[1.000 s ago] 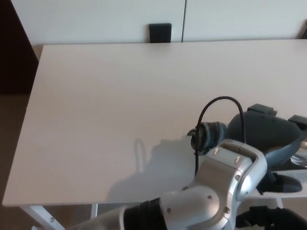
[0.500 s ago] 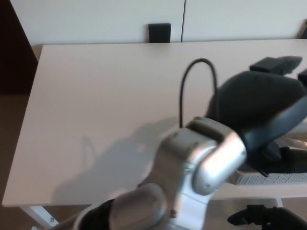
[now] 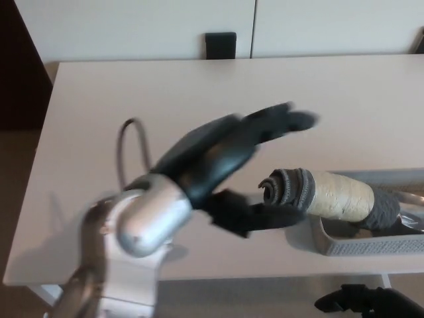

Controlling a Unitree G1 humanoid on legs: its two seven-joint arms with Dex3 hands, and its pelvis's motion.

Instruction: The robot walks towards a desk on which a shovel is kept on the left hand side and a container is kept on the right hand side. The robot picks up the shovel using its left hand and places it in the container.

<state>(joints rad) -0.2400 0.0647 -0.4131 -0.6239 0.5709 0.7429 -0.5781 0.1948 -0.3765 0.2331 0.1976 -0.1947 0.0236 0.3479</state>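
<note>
The shovel (image 3: 328, 193) lies in the grey container (image 3: 351, 246) at the desk's right front. Its handle, pale in the middle with a grey ribbed end, sticks out over the container's left rim. The rest of the shovel runs off the picture's right edge. My left hand (image 3: 228, 159) hovers over the desk just left of the handle, blurred by motion. The hand is open and holds nothing, with two fingers (image 3: 286, 121) stretched out above the handle and the thumb close under the handle's end. My right hand shows only in part.
The pale desk (image 3: 132, 99) stretches wide to the left and back. A small black block (image 3: 220, 44) stands beyond its far edge against the white wall. My right hand is below the desk's front edge at the right.
My left arm has swung left and up, away from the container. The shovel, hidden behind the hand before, now lies uncovered in the container.
</note>
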